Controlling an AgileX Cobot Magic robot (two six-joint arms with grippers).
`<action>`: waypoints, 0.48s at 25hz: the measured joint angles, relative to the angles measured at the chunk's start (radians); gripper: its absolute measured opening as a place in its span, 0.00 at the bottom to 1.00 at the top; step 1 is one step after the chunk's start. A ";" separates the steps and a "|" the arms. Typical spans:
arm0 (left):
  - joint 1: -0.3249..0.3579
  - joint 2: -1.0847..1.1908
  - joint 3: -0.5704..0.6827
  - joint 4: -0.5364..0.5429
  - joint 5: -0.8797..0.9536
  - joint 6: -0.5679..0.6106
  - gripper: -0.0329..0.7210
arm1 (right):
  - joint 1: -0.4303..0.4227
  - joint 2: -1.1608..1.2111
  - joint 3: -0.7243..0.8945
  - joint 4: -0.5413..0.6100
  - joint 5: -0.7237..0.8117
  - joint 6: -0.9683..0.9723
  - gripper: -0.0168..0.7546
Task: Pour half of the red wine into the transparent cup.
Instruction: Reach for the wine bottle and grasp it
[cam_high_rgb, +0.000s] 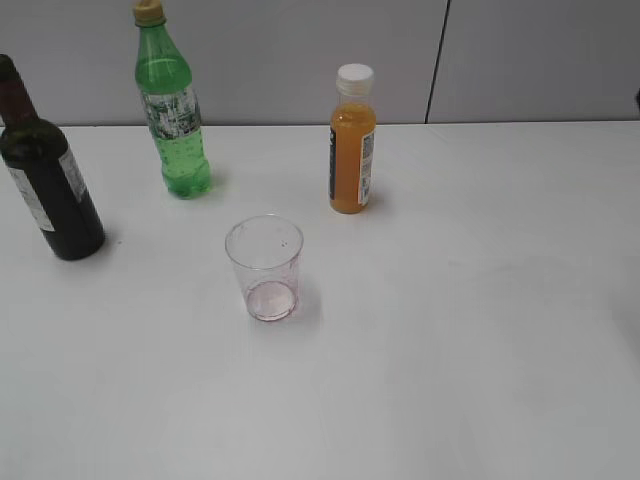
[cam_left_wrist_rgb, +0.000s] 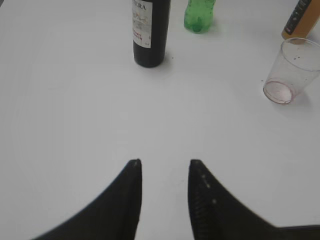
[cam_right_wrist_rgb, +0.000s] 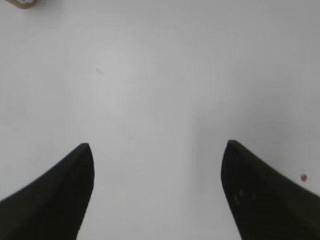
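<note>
The red wine bottle, dark glass with a maroon neck foil and white label, stands upright at the far left of the table; it also shows in the left wrist view. The transparent cup, clear with a pinkish bottom, stands upright near the middle and shows in the left wrist view. My left gripper is open and empty over bare table, well short of the bottle. My right gripper is wide open and empty over bare table. Neither gripper shows in the exterior view.
A bright green soda bottle stands behind the wine bottle and also shows in the left wrist view. An orange juice bottle with a white cap stands behind the cup. The white table ends at a grey wall behind.
</note>
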 joint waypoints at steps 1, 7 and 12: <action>0.000 0.000 0.000 0.000 0.000 0.000 0.36 | 0.000 -0.050 0.036 -0.021 0.000 0.008 0.79; 0.000 0.000 0.000 0.000 0.000 0.000 0.36 | -0.005 -0.369 0.319 -0.064 0.001 0.031 0.79; 0.000 0.000 0.000 0.000 0.000 0.000 0.36 | -0.012 -0.622 0.507 -0.065 -0.016 0.039 0.79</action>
